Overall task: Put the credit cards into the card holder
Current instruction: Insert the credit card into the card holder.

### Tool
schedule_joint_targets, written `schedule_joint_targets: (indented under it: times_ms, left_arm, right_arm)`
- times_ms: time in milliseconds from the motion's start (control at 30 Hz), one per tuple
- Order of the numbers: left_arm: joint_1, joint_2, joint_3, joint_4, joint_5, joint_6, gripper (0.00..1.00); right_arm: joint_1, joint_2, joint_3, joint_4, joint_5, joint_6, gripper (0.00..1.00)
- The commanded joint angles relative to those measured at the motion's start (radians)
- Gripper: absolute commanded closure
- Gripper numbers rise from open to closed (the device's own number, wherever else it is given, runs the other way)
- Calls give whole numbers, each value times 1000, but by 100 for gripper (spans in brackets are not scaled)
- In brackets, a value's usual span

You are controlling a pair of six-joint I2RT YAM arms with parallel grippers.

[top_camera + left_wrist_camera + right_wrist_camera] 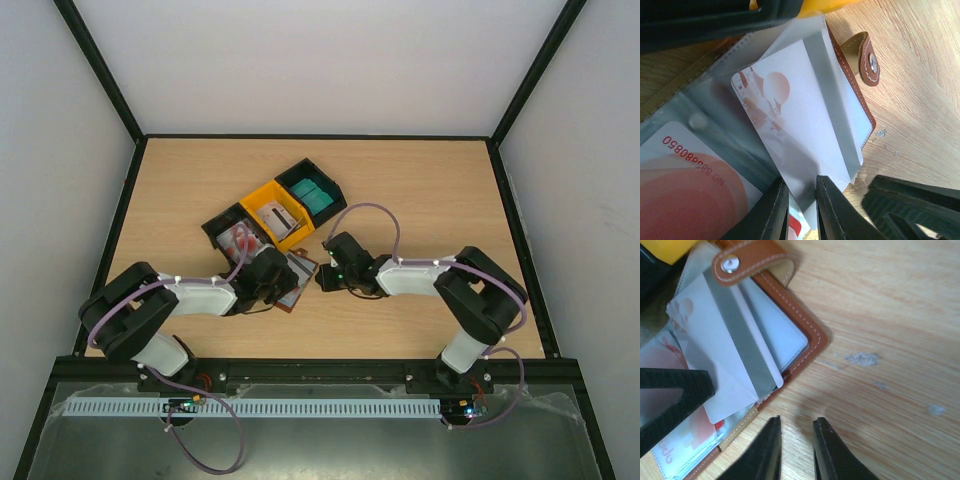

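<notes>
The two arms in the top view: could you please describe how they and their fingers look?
The left arm and right arm share a build: chunky black joints linked by white casing, with a lilac cable looping loosely along each. The left fingers and right fingers are matte black tapered wedges without visible markings.

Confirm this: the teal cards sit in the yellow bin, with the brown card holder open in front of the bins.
Wrong bin: the top view shows the teal cards in the black bin right of the yellow bin. The brown card holder does lie open in front of the bins.
</notes>
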Motion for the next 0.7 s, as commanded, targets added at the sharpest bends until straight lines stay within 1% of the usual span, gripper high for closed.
schedule_joint_targets:
  times_ms: [0, 67, 100, 233, 333, 467, 567, 667]
  left_arm:
    - [0, 17, -39, -126, -23, 23, 81]
    - [0, 16, -40, -127, -24, 22, 81]
    - [0, 16, -41, -130, -26, 22, 81]
    - [0, 12, -41, -141, -32, 22, 81]
    - [2, 11, -42, -145, -33, 23, 80]
    - [3, 10, -42, -149, -33, 27, 79]
    - [5, 13, -45, -156, -37, 29, 78]
    - [5, 19, -47, -177, -60, 14, 76]
  right_arm:
    - [4, -78, 26, -90, 168, 38, 78]
    - [1, -64, 65, -94, 220, 24, 71]
    - [0, -44, 88, -92, 233, 4, 69]
    - [-5, 79, 186, -98, 247, -54, 67]
    - [-10, 147, 226, -86, 205, -83, 68]
    - [-11, 195, 237, -102, 125, -105, 71]
    - [-10, 177, 186, -96, 66, -101, 76]
    - [-11, 152, 107, -74, -14, -88, 85]
